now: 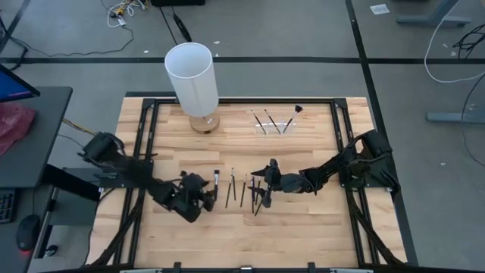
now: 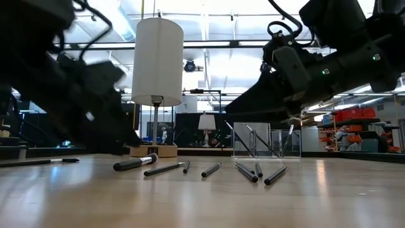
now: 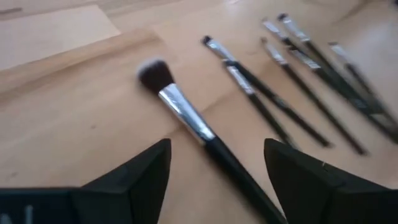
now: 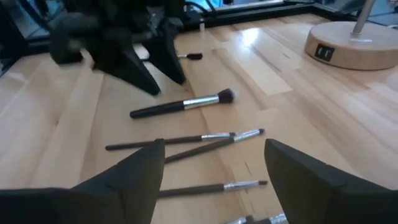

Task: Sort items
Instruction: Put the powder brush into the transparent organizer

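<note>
Both grippers' fingers stood apart, holding nothing. The left gripper (image 3: pixel 214 177) straddled the handle of a fluffy brush (image 3: pixel 186 118), while the right gripper (image 4: pixel 214 171) hovered over the other brushes (image 4: pixel 186 140). All lay loose mid-table (image 1: pixel 318 227), near a white lamp (image 1: pixel 193 80) and a clear holder (image 1: pixel 274 123).

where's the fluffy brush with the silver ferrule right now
In the high view the fluffy brush lies on the table left of centre, just beside the left gripper, leftmost in the row of thin brushes.
</note>
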Controlling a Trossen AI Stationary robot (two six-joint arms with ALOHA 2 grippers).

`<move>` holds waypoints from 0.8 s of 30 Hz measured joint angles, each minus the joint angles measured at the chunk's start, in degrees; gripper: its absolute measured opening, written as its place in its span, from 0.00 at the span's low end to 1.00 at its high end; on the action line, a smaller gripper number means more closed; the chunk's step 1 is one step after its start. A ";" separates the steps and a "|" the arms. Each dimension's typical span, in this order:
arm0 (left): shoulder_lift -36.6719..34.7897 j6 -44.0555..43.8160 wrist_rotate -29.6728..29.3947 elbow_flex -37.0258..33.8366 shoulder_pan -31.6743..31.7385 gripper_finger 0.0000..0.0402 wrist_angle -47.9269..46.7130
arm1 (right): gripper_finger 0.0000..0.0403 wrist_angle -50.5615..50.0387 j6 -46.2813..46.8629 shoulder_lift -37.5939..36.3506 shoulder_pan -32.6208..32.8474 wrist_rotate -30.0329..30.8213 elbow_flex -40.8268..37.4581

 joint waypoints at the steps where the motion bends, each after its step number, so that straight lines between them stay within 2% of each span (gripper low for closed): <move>1: 1.54 0.01 -0.10 0.55 0.66 0.66 0.17 | 0.68 0.23 -0.04 0.00 0.02 -0.02 0.00; 5: 6.52 1.19 -1.34 2.89 2.70 0.64 -0.05 | 0.66 0.83 -0.24 0.00 0.05 -0.07 0.00; 9: 8.79 4.12 -0.60 4.19 3.75 0.59 -0.33 | 0.65 0.85 -0.09 0.00 0.08 -0.07 0.00; 15: 8.25 4.36 2.67 3.64 3.47 0.43 -5.49 | 0.65 0.85 0.14 0.00 1.15 -0.09 0.00; 24: 8.25 2.47 0.70 0.35 0.60 0.16 -4.98 | 0.65 1.07 -0.21 0.00 1.57 -0.09 0.00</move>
